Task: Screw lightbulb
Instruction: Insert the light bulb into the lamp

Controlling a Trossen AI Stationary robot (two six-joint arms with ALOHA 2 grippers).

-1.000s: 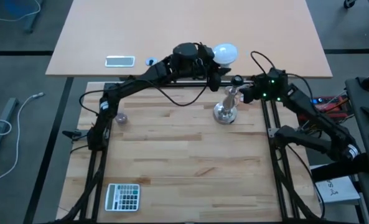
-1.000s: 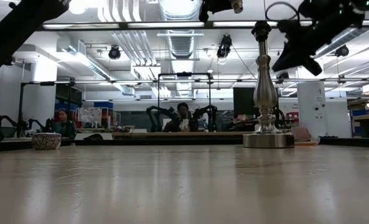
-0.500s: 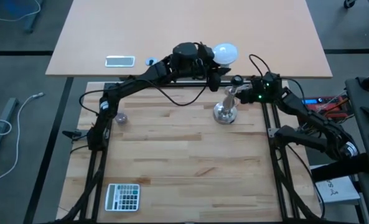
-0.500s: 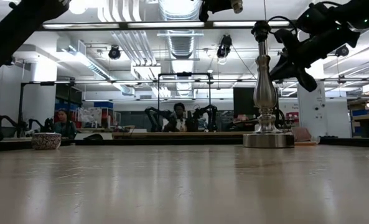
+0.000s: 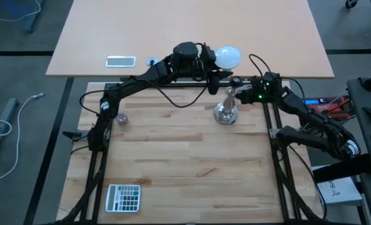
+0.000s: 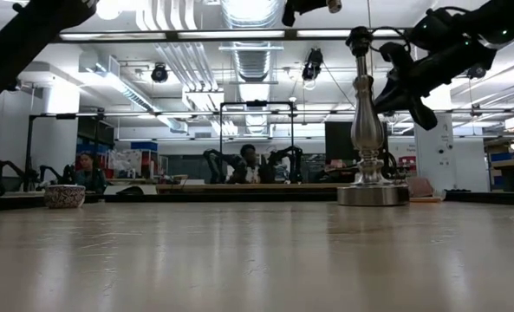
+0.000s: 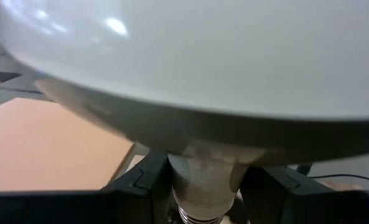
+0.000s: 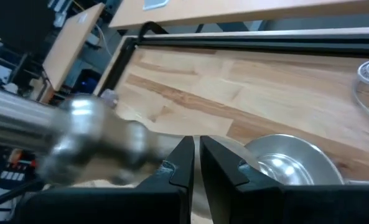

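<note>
The left gripper (image 5: 211, 62) holds the bulb (image 5: 228, 57) by its neck, just behind the stand (image 5: 226, 111). The right gripper (image 5: 243, 95), fingers together, presses the stem. A push could tip the slim steel stand; the smooth frosted globe may slip.

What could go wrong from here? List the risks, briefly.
1. The right gripper is shut beside the stand stem, not around it, so a push could tip the stand rather than steady it.
2. The left gripper holds the lightbulb only by its narrow neck, not yet over the socket; a misaligned approach could cross-thread it or knock the stand.
</note>
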